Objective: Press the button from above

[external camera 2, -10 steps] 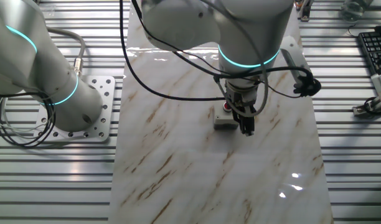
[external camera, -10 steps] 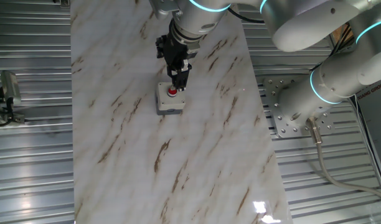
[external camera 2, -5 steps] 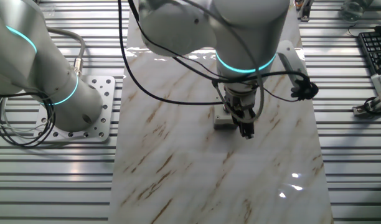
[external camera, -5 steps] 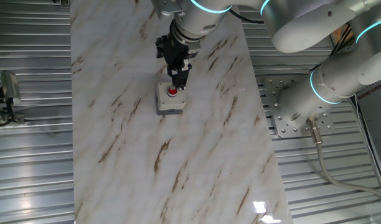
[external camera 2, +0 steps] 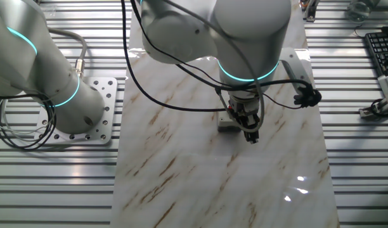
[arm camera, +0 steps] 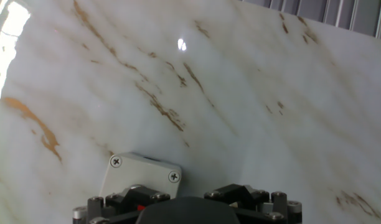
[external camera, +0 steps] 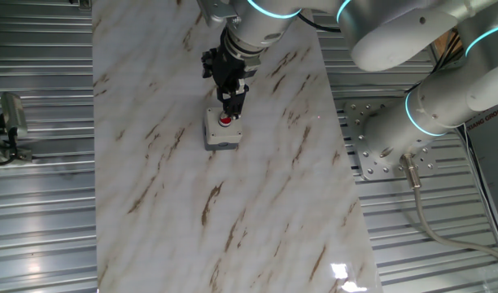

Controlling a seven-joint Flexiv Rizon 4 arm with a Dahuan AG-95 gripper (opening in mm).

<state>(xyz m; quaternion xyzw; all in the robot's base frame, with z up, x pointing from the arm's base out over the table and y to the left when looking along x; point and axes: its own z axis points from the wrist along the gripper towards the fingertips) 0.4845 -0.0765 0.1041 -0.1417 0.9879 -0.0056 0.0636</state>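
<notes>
The red button point(external camera: 224, 120) sits in the top of a small light-grey square box point(external camera: 219, 137) on the marble table point(external camera: 257, 187). My gripper point(external camera: 232, 104) hangs point down with its black fingers just above the button, at its far edge. In the other fixed view the gripper point(external camera 2: 250, 134) stands in front of the box point(external camera 2: 226, 125) and hides the button. In the hand view the box point(arm camera: 137, 174) lies at the bottom left, with a red sliver of the button point(arm camera: 139, 206) showing behind the gripper's dark body point(arm camera: 184, 208). The hand view shows a gap between the fingertips.
The marble slab ends in ribbed metal flooring point(external camera: 37, 212) on both sides. The arm's base plate point(external camera: 379, 138) is bolted beside the table. A keyboard point(external camera 2: 381, 54) and a small device point(external camera: 9, 122) lie off the slab.
The hand has shifted slightly over the box and the wrist has turned a little. The box has not moved.
</notes>
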